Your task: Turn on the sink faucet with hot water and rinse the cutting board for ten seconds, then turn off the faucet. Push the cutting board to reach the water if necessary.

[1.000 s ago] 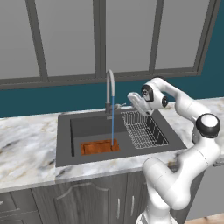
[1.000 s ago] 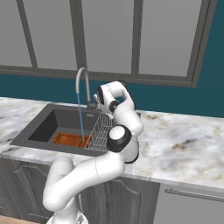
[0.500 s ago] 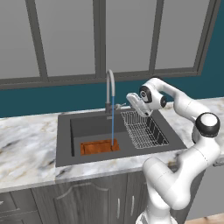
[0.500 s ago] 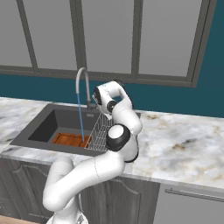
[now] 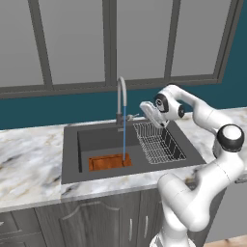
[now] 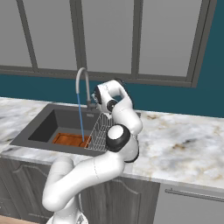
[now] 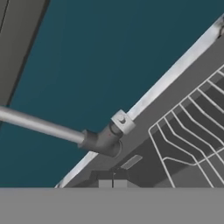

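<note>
Gripper position: raised above the back rim of the sink, just right of the sink faucet base and over the rear left corner of the silver wire dish rack. Finger spacing cannot be determined: in the hand view the tips appear only as small light grey shapes at the bottom edge, close together.

Left base view, left to right:
- The cutting board lies flat on the sink floor, left of centre, well below and to the left of the gripper. Its long axis runs left to right, parallel to the front rim.
- The water falls as a thin vertical blue stream from the spout tip and lands on the right end of the board.
- The faucet stands upright at the back rim. Its gooseneck curves forward over the basin, and its base lies just left of the gripper.
- The rack occupies the right half of the basin, with its long axis running front to back.

Right base view: the faucet rises just left of the hand, the stream drops to the board, and the rack sits between the board and the arm.

Hand view: the faucet base with its small lever sits near centre, close ahead of the fingertips. The spout tube extends toward the left edge. Rack wires cross the right side.
</note>
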